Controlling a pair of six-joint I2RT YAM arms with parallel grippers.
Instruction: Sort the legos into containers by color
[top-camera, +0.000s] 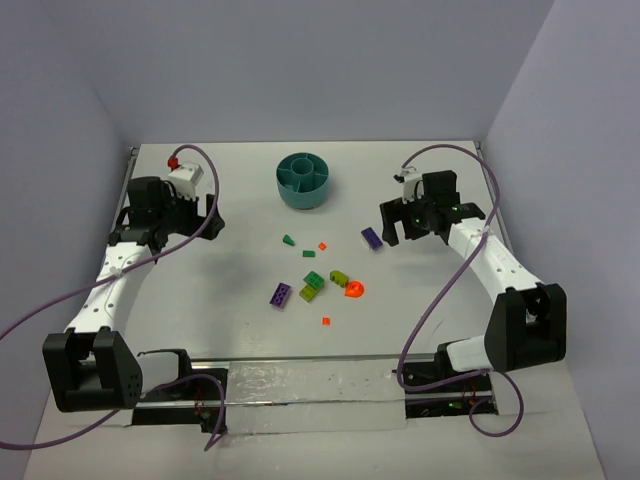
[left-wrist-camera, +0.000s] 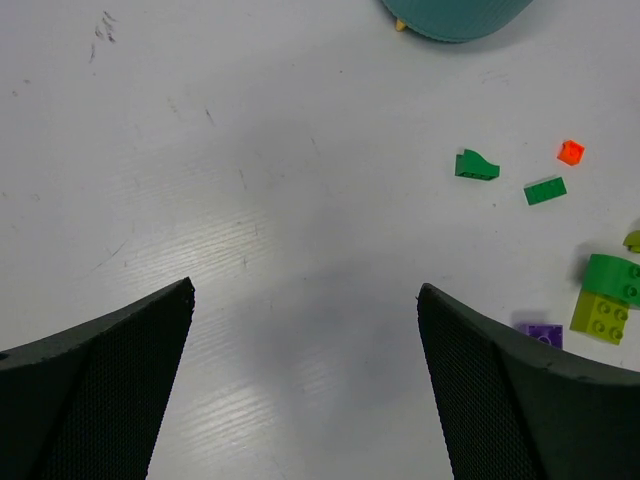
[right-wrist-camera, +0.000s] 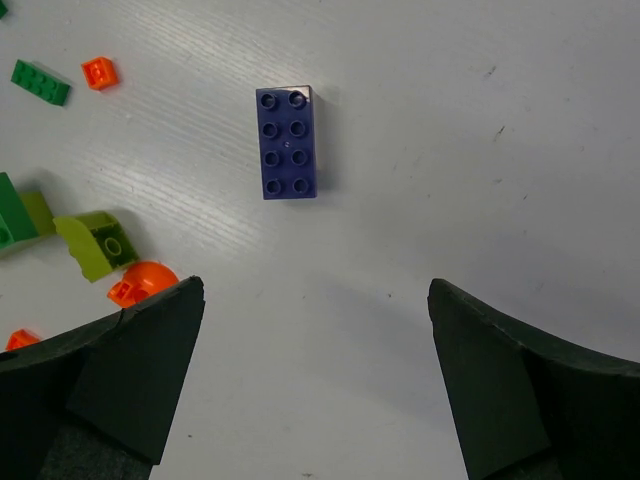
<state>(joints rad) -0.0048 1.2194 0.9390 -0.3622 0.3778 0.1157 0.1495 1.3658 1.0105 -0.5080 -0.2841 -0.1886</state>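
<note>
The teal bowl (top-camera: 304, 181) with inner dividers stands at the back middle. The legos lie loose in front of it: a dark purple 2x4 brick (top-camera: 371, 238) (right-wrist-camera: 289, 143), a lighter purple brick (top-camera: 281, 295), a dark green slope (top-camera: 288, 240) (left-wrist-camera: 476, 166), a flat green piece (top-camera: 310, 254) (left-wrist-camera: 545, 190), a green brick (top-camera: 314, 280), lime bricks (top-camera: 309, 293) (top-camera: 339, 276), an orange round piece (top-camera: 354, 290) and tiny orange bits (top-camera: 323, 246) (top-camera: 326, 321). My left gripper (left-wrist-camera: 305, 290) is open and empty over bare table, left of the pile. My right gripper (right-wrist-camera: 315, 285) is open and empty, just short of the dark purple brick.
The table is white, with walls on both sides and at the back. The bowl's edge (left-wrist-camera: 455, 18) shows at the top of the left wrist view. Cables loop beside both arms.
</note>
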